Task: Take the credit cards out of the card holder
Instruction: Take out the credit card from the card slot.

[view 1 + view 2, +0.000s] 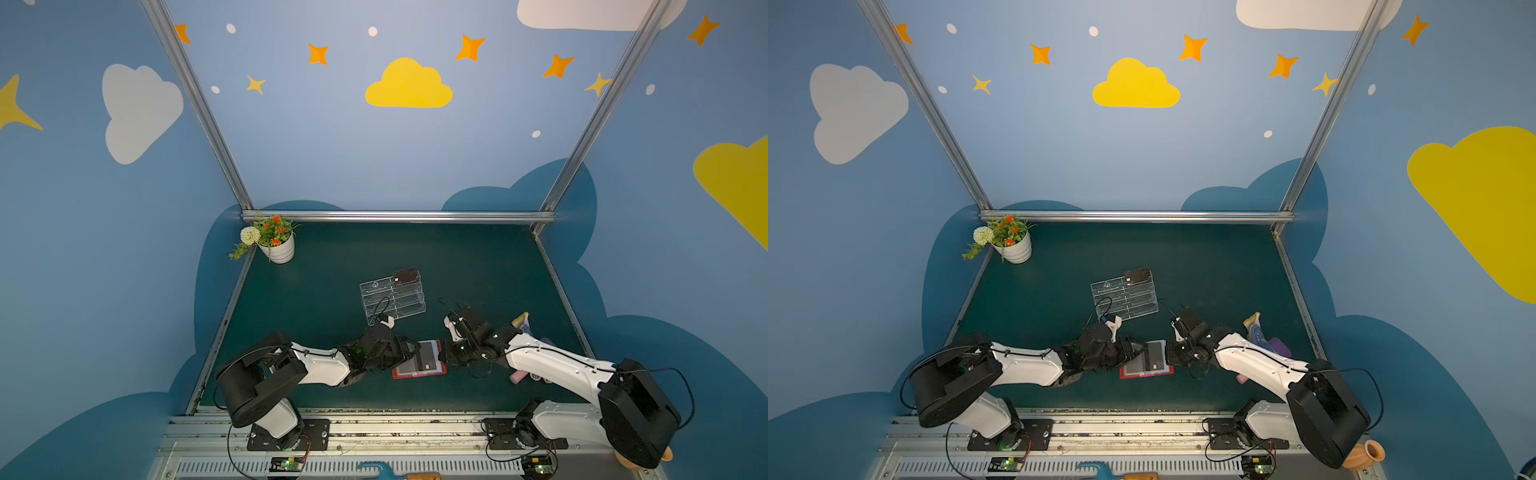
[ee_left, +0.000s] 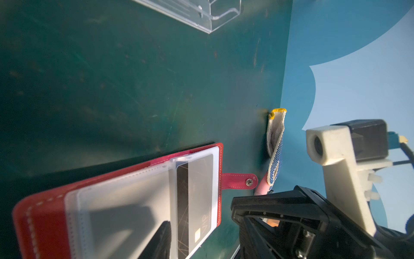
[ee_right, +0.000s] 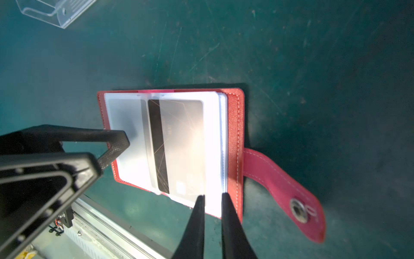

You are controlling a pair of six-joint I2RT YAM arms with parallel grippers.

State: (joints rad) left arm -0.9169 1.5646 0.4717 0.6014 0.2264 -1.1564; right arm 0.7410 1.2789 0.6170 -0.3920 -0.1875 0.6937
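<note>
The red card holder (image 1: 419, 372) (image 3: 234, 134) lies open on the green mat between both arms, snap tab (image 3: 280, 186) spread flat. A dark credit card (image 3: 177, 143) (image 2: 197, 197) with "VIP" lettering sits inside the upper clear sleeve. Another dark card (image 1: 405, 276) rests in the acrylic stand's top tier. My left gripper (image 1: 409, 351) (image 3: 107, 154) is open, and one of its fingertips (image 3: 116, 143) presses the left sleeve page. My right gripper (image 3: 212, 196) (image 1: 442, 353) hovers at the sleeve pages' outer edge. Its jaws stand a narrow gap apart with nothing visibly pinched.
A clear acrylic tiered stand (image 1: 392, 299) stands just behind the holder. A work glove (image 1: 521, 322) and a pink object (image 1: 517, 376) lie under the right arm. A flower pot (image 1: 278, 245) is at the back left corner. The metal rail (image 3: 107, 226) runs along the front edge.
</note>
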